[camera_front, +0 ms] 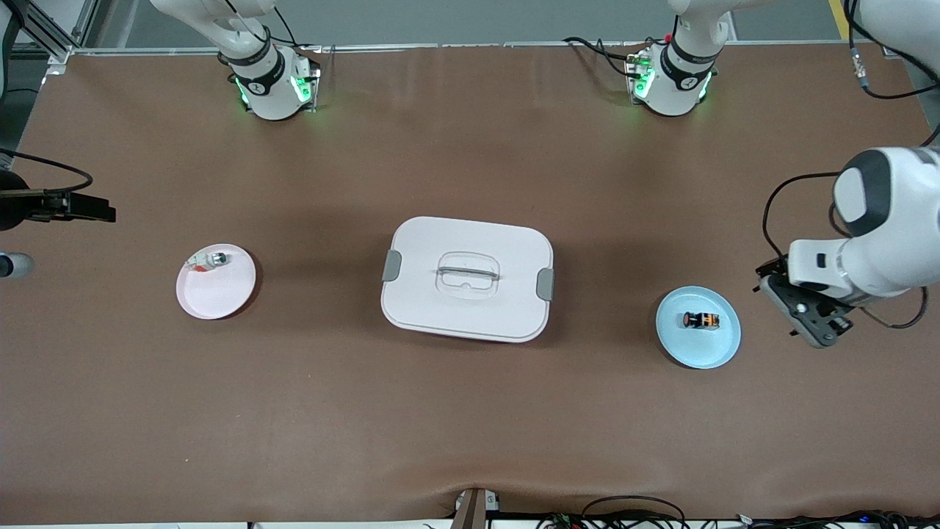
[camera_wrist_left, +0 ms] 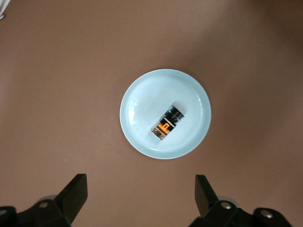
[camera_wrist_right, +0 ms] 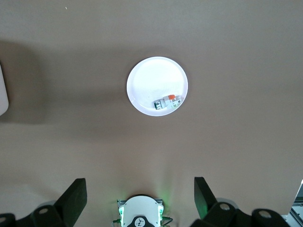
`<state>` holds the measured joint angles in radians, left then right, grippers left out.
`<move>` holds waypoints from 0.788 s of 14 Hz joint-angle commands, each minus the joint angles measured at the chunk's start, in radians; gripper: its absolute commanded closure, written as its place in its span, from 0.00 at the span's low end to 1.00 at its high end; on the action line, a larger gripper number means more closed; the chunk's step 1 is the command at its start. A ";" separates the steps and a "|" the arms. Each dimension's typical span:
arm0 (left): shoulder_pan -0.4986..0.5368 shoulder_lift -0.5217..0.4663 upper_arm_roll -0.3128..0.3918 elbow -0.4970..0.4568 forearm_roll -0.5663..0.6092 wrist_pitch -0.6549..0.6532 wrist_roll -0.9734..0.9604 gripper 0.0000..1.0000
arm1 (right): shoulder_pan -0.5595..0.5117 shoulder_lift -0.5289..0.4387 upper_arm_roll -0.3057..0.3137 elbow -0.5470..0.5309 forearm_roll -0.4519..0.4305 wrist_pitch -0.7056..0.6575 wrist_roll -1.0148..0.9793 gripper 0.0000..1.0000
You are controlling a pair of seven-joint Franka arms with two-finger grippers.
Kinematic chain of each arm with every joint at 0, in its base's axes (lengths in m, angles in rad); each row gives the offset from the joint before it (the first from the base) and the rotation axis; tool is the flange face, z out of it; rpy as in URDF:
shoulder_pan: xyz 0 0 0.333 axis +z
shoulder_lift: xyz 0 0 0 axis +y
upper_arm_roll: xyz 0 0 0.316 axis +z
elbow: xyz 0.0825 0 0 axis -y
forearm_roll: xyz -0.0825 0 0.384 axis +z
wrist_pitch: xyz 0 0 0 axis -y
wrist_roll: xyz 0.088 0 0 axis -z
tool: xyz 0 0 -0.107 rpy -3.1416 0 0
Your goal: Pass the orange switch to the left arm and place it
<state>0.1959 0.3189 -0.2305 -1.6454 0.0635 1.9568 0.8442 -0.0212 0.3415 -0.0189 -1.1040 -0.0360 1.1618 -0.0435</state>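
The orange switch [camera_front: 700, 320], black with orange markings, lies on its side on a light blue plate [camera_front: 716, 349] toward the left arm's end of the table. In the left wrist view the switch [camera_wrist_left: 168, 124] lies in the plate [camera_wrist_left: 142, 101]. My left gripper [camera_front: 808, 319] hangs over bare table beside that plate, open and empty [camera_wrist_left: 139, 191]. The white box [camera_front: 467, 278] stands at the table's middle. My right gripper [camera_wrist_right: 138, 184] is open and empty, high over the table by its own base, and shows at the left edge of the front view.
A pink plate [camera_front: 220, 294] toward the right arm's end holds a small silver-and-white part with a red bit [camera_front: 211, 259]; both show in the right wrist view [camera_wrist_right: 147, 80]. My black right gripper juts in at that table edge.
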 commanded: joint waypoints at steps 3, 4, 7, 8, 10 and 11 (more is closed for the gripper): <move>-0.003 -0.061 -0.084 0.032 -0.010 -0.071 -0.363 0.00 | -0.016 -0.061 0.013 -0.019 -0.007 0.010 -0.001 0.00; -0.001 -0.066 -0.102 0.032 -0.011 -0.071 -0.426 0.00 | -0.017 -0.062 0.013 -0.020 -0.001 0.010 -0.001 0.00; -0.003 -0.104 -0.127 0.033 0.004 -0.088 -0.609 0.00 | -0.017 -0.085 0.010 -0.046 0.004 0.038 -0.001 0.00; 0.002 -0.116 -0.131 0.035 0.002 -0.107 -0.651 0.00 | -0.017 -0.125 0.010 -0.109 0.005 0.085 -0.001 0.00; 0.005 -0.156 -0.130 0.033 0.002 -0.122 -0.736 0.00 | -0.026 -0.241 0.010 -0.286 0.013 0.213 -0.001 0.00; 0.005 -0.168 -0.132 0.033 0.002 -0.146 -0.810 0.00 | -0.026 -0.283 0.010 -0.343 0.013 0.258 -0.001 0.00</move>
<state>0.1899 0.1975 -0.3539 -1.6062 0.0634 1.8561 0.1348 -0.0262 0.2133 -0.0220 -1.2417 -0.0352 1.3205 -0.0435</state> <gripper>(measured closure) 0.000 0.000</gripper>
